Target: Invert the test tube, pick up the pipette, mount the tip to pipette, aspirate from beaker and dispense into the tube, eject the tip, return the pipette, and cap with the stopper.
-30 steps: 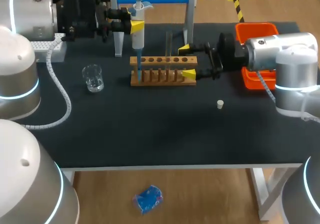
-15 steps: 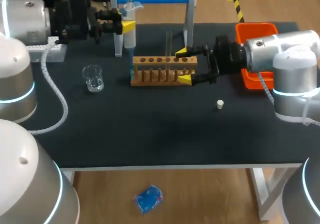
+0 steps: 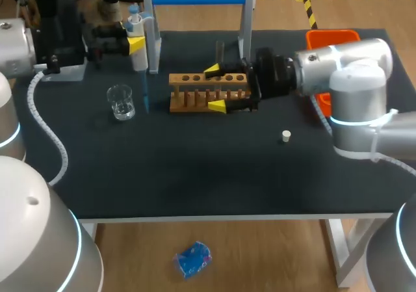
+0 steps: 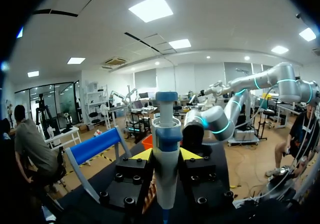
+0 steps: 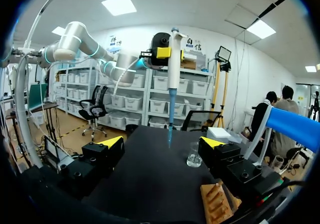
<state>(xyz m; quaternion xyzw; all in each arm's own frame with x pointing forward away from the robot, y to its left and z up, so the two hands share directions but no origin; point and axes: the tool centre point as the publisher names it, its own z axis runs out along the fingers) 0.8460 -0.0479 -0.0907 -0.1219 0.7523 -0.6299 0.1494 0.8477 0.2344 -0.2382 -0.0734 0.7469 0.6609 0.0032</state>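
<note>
Left pincer [image 3: 134, 43] squeezes the white pipette [image 3: 139, 59] tight and holds it straight up, just beside the glass cup [image 3: 121, 102] at the left of the table. The right pincer [image 3: 215, 88] gapes wide, holding nothing, close to the wooden rack [image 3: 188, 100]. I think this is the sucking-up step: next the pipette must slide over the cup and dip in, with its thin blue tip [image 3: 145, 90] on and pointing down.
</note>
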